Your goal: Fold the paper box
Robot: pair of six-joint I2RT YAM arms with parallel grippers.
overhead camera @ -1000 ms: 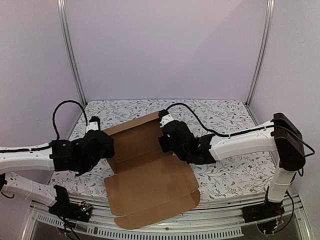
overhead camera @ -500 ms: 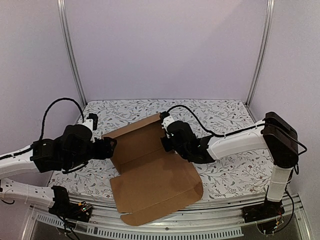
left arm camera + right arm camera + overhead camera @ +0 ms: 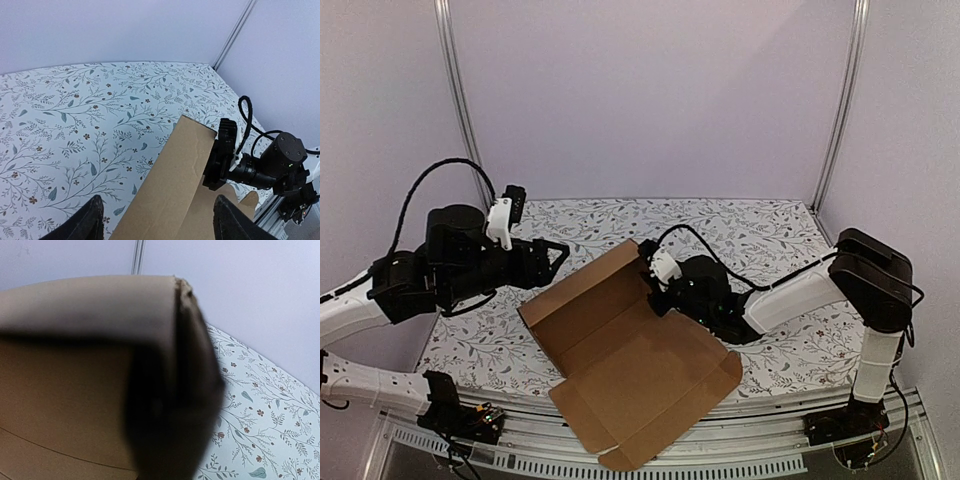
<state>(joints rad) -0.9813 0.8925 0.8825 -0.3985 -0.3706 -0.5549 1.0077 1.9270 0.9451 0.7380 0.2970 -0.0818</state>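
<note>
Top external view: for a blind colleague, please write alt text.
The right arm's fingers pinch a far corner of the brown paper box, spread on the floral table with its far panel tilted up. The left arm's fingers hang open left of it.

Your left arm reaches in from the left, held high, and the left gripper points right with its jaws spread wide, holding nothing. Your right arm stretches low toward the middle, and the right gripper is pinched tight on an edge of the paper box.
</note>
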